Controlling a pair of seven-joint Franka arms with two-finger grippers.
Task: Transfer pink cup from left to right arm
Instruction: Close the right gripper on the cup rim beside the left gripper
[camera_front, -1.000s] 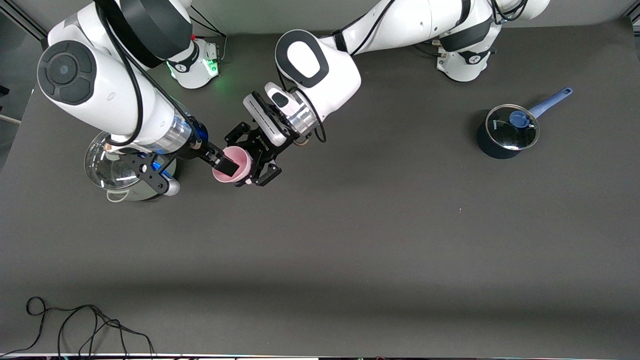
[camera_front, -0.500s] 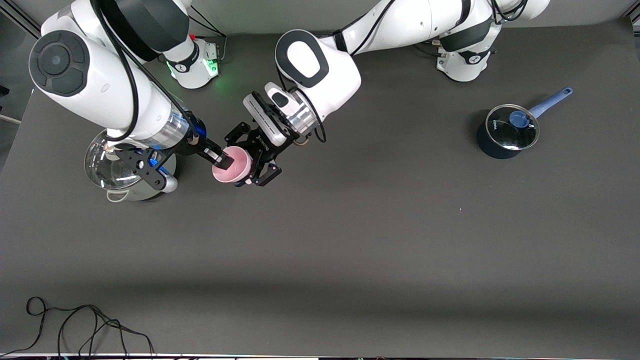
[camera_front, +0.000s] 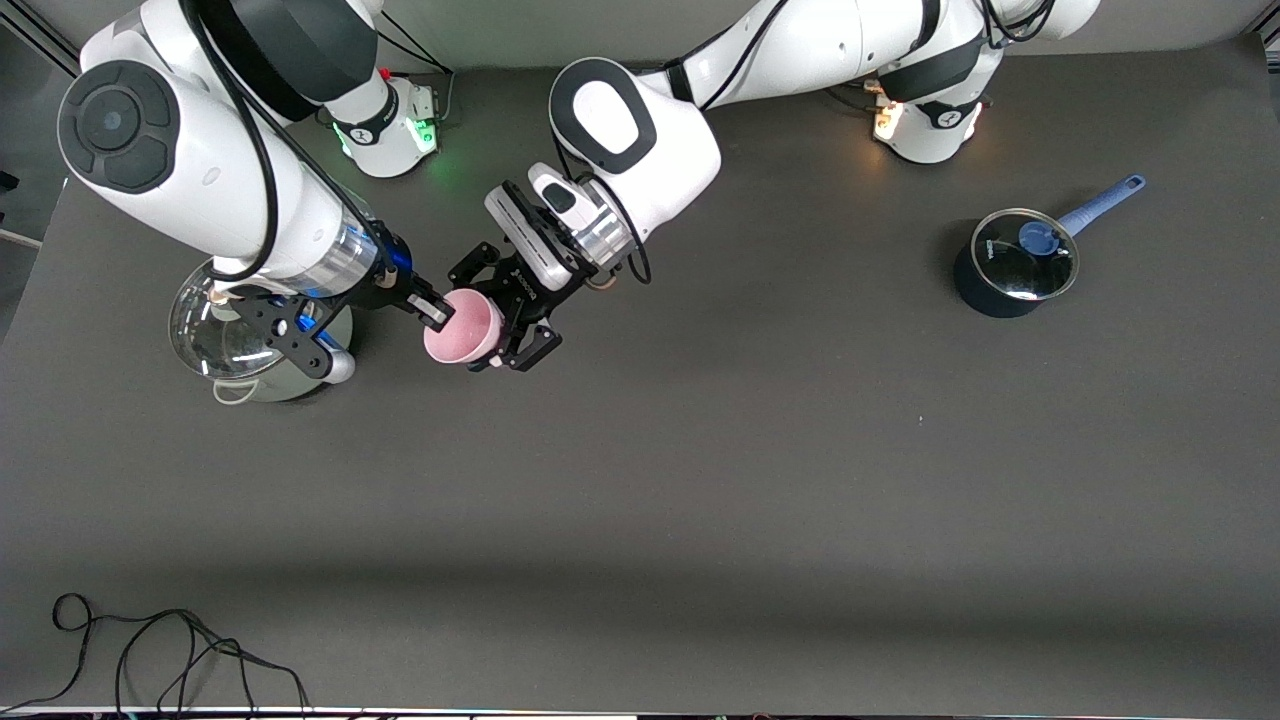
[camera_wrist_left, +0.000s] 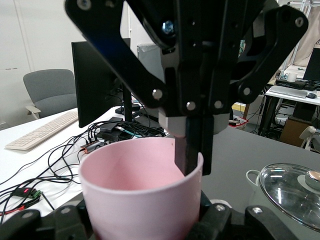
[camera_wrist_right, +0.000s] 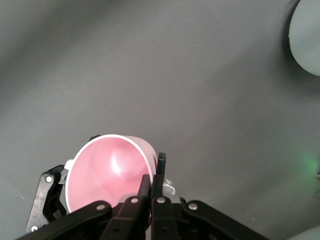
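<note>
The pink cup (camera_front: 462, 336) hangs in the air over the table near the right arm's end, tilted with its mouth toward the right arm. My left gripper (camera_front: 494, 318) is shut on the cup's body, one finger on each side. In the left wrist view the cup (camera_wrist_left: 135, 200) fills the space between those fingers (camera_wrist_left: 239, 220). My right gripper (camera_front: 438, 312) is shut on the cup's rim, one finger inside and one outside. The right wrist view shows its fingertips (camera_wrist_right: 152, 176) pinching the wall of the cup (camera_wrist_right: 105, 170).
A pot with a glass lid (camera_front: 232, 345) stands on the table under the right arm's wrist. A dark blue saucepan (camera_front: 1010, 268) with a lid and blue handle sits on the left arm's side. A black cable (camera_front: 150, 640) lies near the front edge.
My right gripper has closed from open onto the cup's rim. The right arm shifted slightly. The left gripper and the cup have stayed where they were.
</note>
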